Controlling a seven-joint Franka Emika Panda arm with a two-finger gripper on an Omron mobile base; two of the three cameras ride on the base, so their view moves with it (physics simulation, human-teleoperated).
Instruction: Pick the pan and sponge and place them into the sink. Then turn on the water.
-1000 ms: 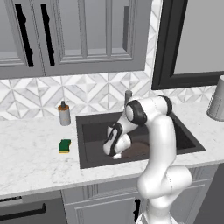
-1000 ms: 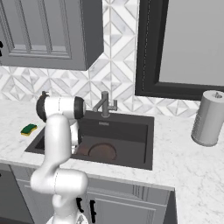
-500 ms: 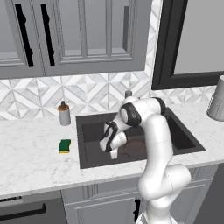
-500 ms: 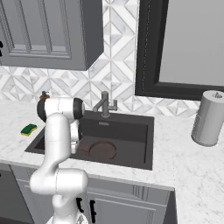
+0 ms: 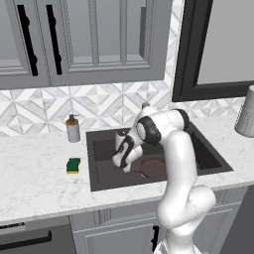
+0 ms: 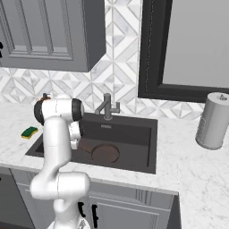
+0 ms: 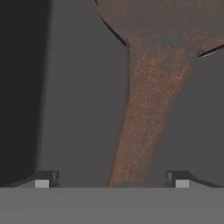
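pan handle between spread hand fingers

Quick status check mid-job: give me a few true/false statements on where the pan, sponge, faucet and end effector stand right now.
1. The pan lies inside the sink. True.
2. The sponge is in the sink. False: it sits on the counter, left of the basin.
3. Water runs from the faucet. False: no stream shows.
4. The end effector is shut on the pan handle. False: its fingertips stand apart, with the handle between them.
5. The end effector is down inside the basin. True.
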